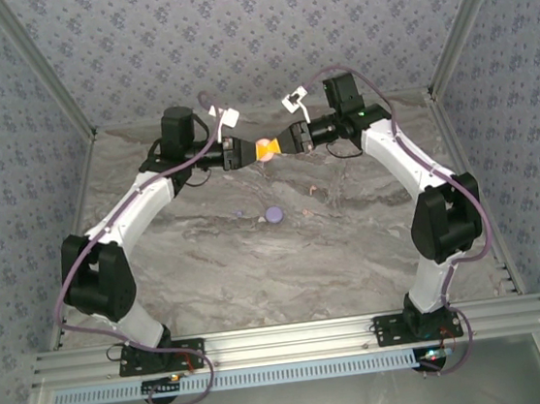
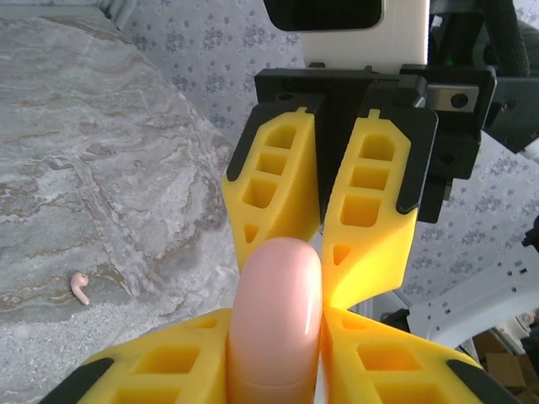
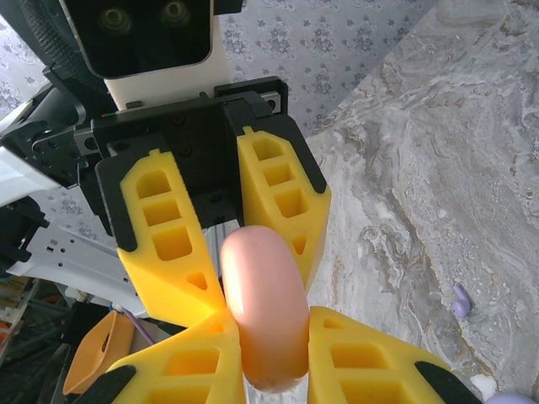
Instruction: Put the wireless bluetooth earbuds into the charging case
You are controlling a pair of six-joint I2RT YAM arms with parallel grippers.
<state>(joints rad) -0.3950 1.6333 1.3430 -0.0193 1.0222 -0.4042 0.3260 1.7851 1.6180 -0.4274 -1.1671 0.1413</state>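
My left claw [image 2: 276, 324] is opening while my right claw [image 3: 268, 324] pinches the glossy salmon-pink rounded plastic case [image 2: 278, 278], looks light and slippery, so I'd hold its broad faces.

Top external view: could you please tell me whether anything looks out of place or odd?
Yes: tiny pale pink and lilac plastic earbuds lie scattered loose around a lilac round disc mid-table, while the right gripper pinches a salmon-pink round disc in mid-air and the left gripper opens around it from the opposite side.
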